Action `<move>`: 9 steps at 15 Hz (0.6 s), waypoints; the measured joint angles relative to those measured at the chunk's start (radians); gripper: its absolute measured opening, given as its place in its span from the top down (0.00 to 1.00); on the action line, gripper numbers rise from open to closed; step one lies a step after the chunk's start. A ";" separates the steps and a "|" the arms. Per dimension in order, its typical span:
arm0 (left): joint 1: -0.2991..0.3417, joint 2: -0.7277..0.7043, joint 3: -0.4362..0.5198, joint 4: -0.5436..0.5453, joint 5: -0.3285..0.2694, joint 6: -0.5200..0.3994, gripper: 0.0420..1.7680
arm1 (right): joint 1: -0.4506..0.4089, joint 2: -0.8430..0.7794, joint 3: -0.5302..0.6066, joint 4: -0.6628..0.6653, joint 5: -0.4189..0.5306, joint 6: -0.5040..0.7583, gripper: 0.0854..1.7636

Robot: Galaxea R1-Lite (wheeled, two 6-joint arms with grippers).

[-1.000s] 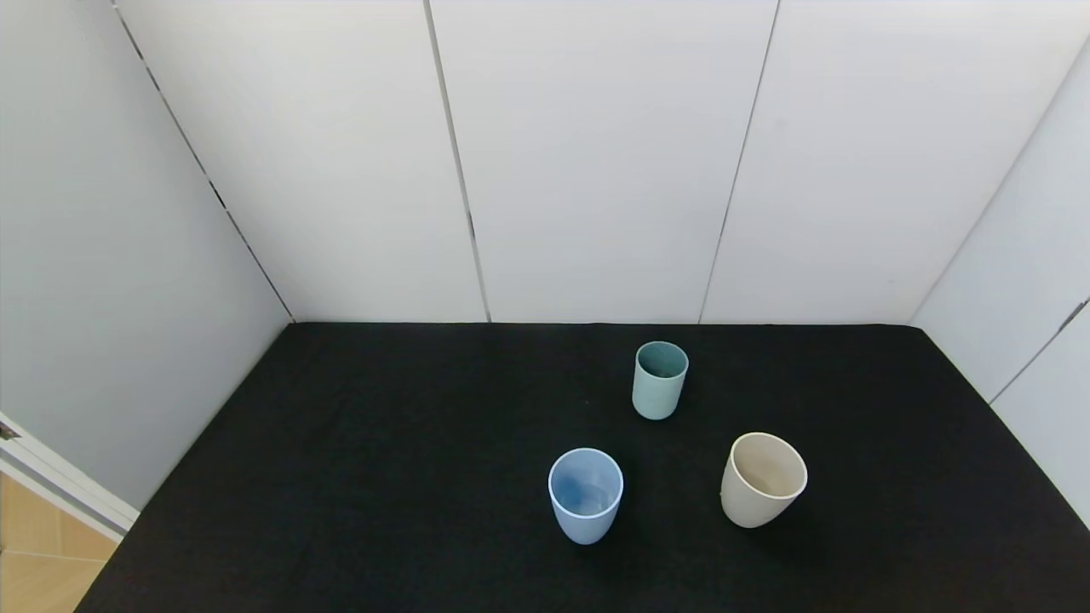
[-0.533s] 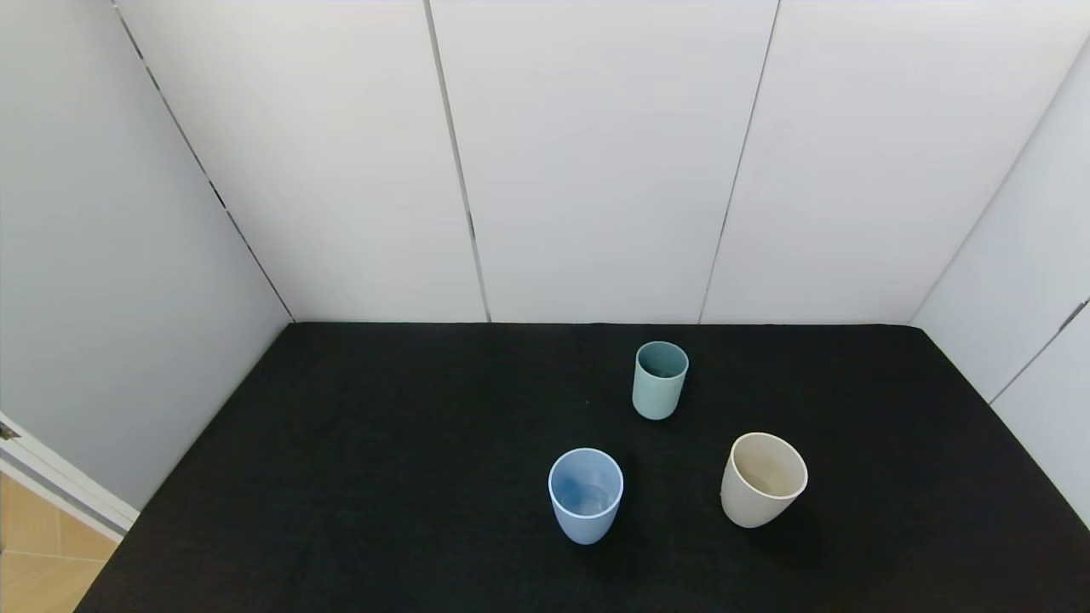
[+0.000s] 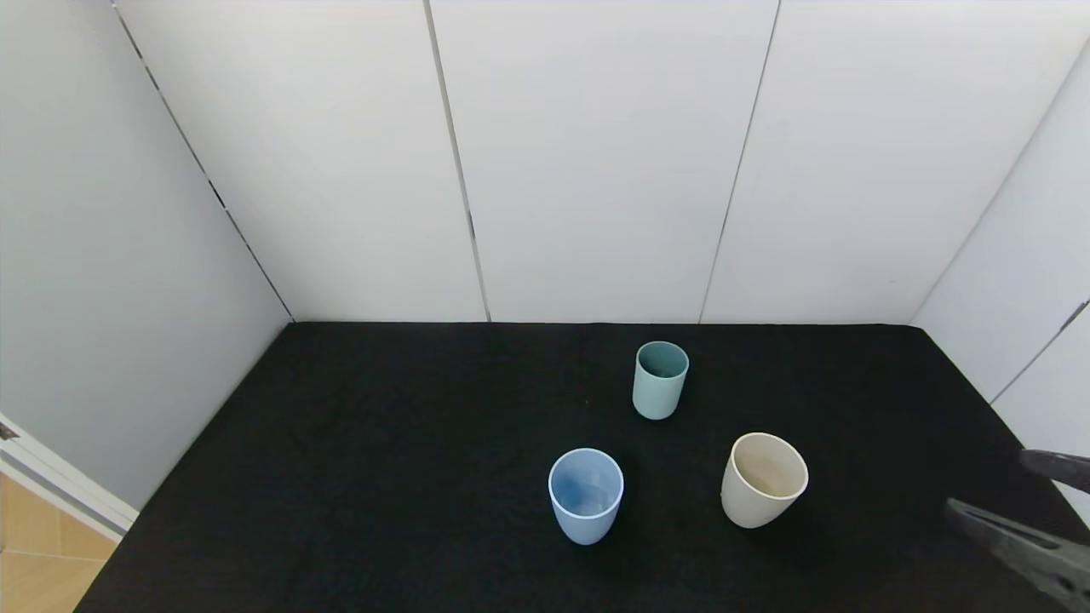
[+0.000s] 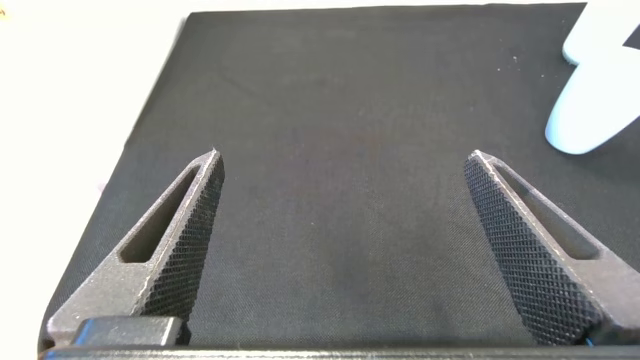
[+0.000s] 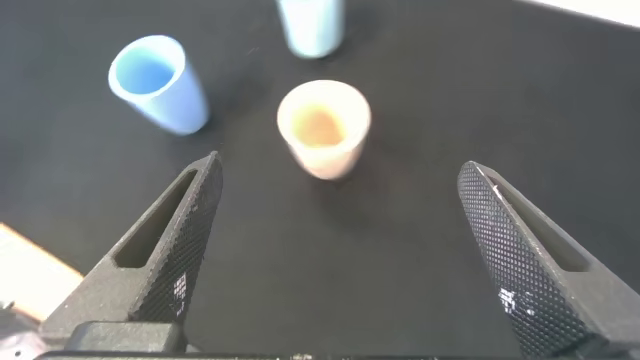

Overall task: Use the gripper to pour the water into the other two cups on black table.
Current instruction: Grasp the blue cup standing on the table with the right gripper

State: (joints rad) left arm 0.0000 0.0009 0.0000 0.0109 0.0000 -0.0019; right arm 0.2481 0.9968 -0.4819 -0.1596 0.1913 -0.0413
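Big black table (image 3: 358, 477) runs wall to wall, w/ white panels on three sides; its left edge cuts diagonally down toward a strip of wood floor (image 3: 34, 553) at the near left corner.

The left half of the cloth is bare, lots of open room from the left edge to the cups. Left gripper (image 4: 345, 235) doesn't show in the head view; its wrist cam has it well up over that bare stretch, near the left table edge, fingers (image 4: 175, 250) spread wide w/ nothing between them. A pale cup (image 4: 590, 105) shows at the far side of that view, well apart from the tips.

Near the middle, toward the front: light blue cup (image 3: 585, 495), upright, w/ a faint sheen low inside that may be the water, can't say for sure. Behind it & a bit right, toward the back wall: slim teal cup (image 3: 659, 380), upright, clear gap all round. Further right, about level w/ the blue one: cream cup (image 3: 763, 479), upright, apart from both. The three form a loose triangle, none touching.

Right side: right gripper (image 3: 1022, 502) pokes in at the lower right edge of the head view, over the table's near right corner, well apart from the cream cup. Fingers (image 5: 165, 255) parted wide, holding nothing; in its wrist cam the cream cup (image 5: 322, 128) sits beyond the gap, blue cup (image 5: 158, 84) & teal cup (image 5: 310, 25) farther off.
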 joint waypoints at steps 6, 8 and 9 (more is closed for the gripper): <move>0.000 0.000 0.000 0.000 0.000 0.000 0.03 | 0.301 0.352 -0.018 -0.309 -0.168 0.077 0.03; 0.000 0.000 0.000 0.000 0.000 0.001 0.03 | 0.373 0.447 -0.022 -0.378 -0.199 0.097 0.03; 0.000 0.000 0.000 0.000 0.000 0.000 0.03 | 0.404 0.492 -0.025 -0.407 -0.219 0.100 0.03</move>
State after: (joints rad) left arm 0.0000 0.0009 0.0000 0.0109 0.0000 -0.0019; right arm 0.6523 1.4889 -0.5066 -0.5662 -0.0279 0.0585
